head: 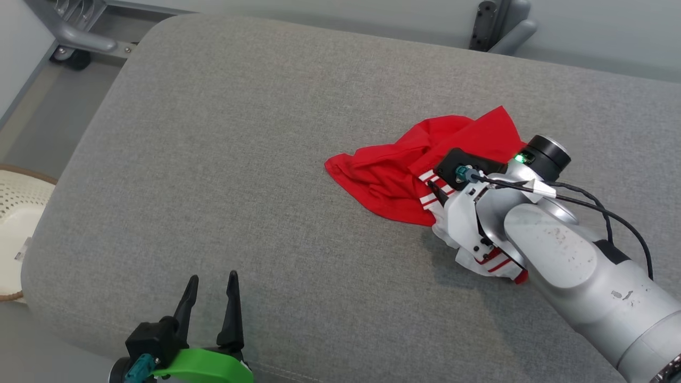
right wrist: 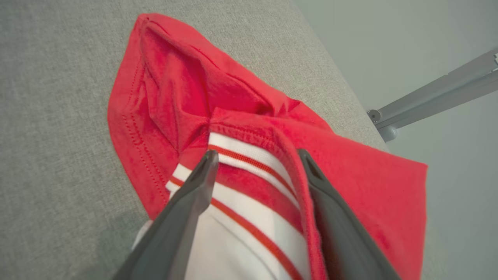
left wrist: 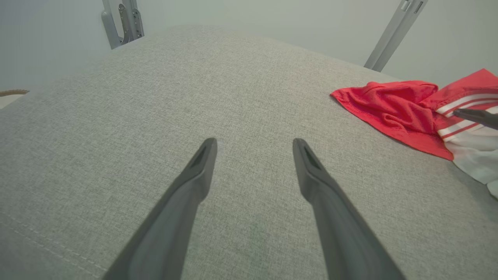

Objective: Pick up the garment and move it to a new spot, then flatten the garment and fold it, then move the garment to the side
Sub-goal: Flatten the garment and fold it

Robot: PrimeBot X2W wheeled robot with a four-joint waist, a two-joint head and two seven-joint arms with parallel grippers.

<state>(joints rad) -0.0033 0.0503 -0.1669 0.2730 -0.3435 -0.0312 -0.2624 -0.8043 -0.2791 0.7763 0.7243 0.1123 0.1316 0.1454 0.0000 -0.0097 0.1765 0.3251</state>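
Observation:
A crumpled red garment (head: pixel 396 173) with a white, red-striped part lies right of centre on the grey cushion (head: pixel 239 159). My right gripper (head: pixel 437 187) is pressed down onto it, open. In the right wrist view its fingers (right wrist: pixel 194 186) straddle the striped fold of the garment (right wrist: pixel 175 97), fabric lying between them. My left gripper (head: pixel 213 276) hovers open and empty over the cushion's near edge, well left of the cloth. In the left wrist view, the left gripper (left wrist: pixel 253 140) has bare cushion beneath it, with the garment (left wrist: pixel 393 109) at far right and a right fingertip (left wrist: pixel 476 116) on it.
A pale woven basket (head: pixel 16 213) stands on the floor beyond the cushion's left edge. Grey metal frame legs (head: pixel 80 37) and a bracket (head: pixel 500 26) lie behind the far edge. Bare cushion stretches left of the garment.

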